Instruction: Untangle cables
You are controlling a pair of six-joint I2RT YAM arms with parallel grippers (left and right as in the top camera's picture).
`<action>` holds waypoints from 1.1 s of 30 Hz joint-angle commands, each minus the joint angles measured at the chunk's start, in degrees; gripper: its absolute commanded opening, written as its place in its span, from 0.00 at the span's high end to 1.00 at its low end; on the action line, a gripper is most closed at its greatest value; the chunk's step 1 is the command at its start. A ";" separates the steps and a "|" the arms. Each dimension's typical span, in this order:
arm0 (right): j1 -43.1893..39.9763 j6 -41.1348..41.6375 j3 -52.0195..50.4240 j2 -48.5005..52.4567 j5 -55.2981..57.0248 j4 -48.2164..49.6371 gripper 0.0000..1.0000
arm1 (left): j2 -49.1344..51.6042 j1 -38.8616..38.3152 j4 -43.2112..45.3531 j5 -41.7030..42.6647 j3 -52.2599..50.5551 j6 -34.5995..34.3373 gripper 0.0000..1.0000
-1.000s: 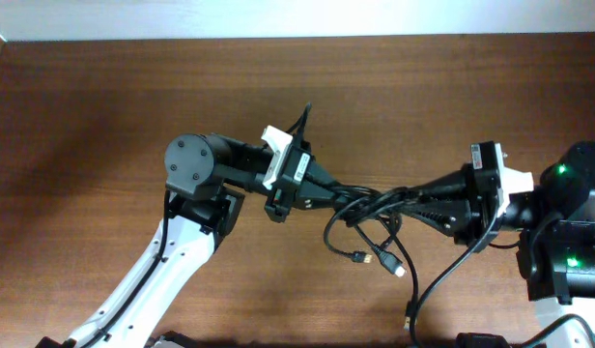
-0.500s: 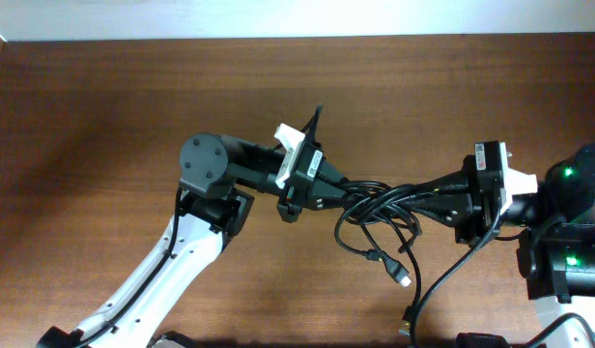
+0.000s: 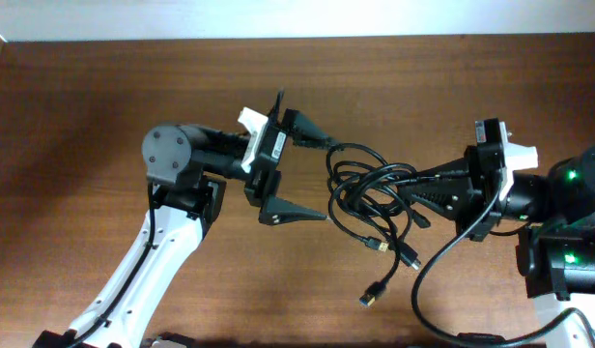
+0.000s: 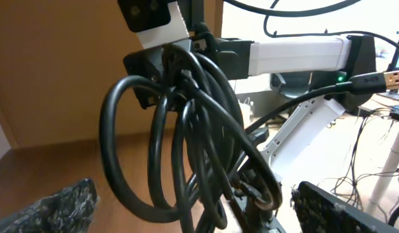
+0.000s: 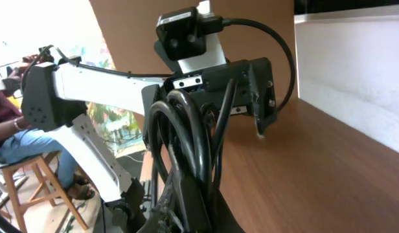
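Black cables (image 3: 375, 188) hang in one tangled bundle right of centre, above the brown wooden table (image 3: 85, 116). Grip: the right gripper (image 3: 421, 189) is clenched on the bundle's right side, with loops fanning out to the left. The left gripper (image 3: 325, 180) is spread wide and holds nothing, one finger far and one near, at the bundle's left edge. A gold-tipped plug (image 3: 372, 295) dangles nearest. The white sticker (image 5: 188, 82) on the left gripper's body is too small to read.
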 commanded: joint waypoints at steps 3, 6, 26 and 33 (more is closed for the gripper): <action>0.04 10.78 0.66 -0.09 8.17 0.44 0.96 | 0.00 6.75 8.37 0.90 1.01 -0.22 0.01; 0.07 13.33 0.66 -0.09 11.41 0.44 0.96 | 0.00 12.28 7.93 0.94 1.01 -0.24 0.01; 0.15 19.23 0.66 -0.09 8.96 4.70 0.96 | 1.01 -6.40 -24.65 -24.48 1.01 -24.94 0.94; 0.15 19.06 0.66 -0.09 14.99 5.73 0.96 | 1.01 -0.31 -37.33 -24.04 1.01 -24.94 1.00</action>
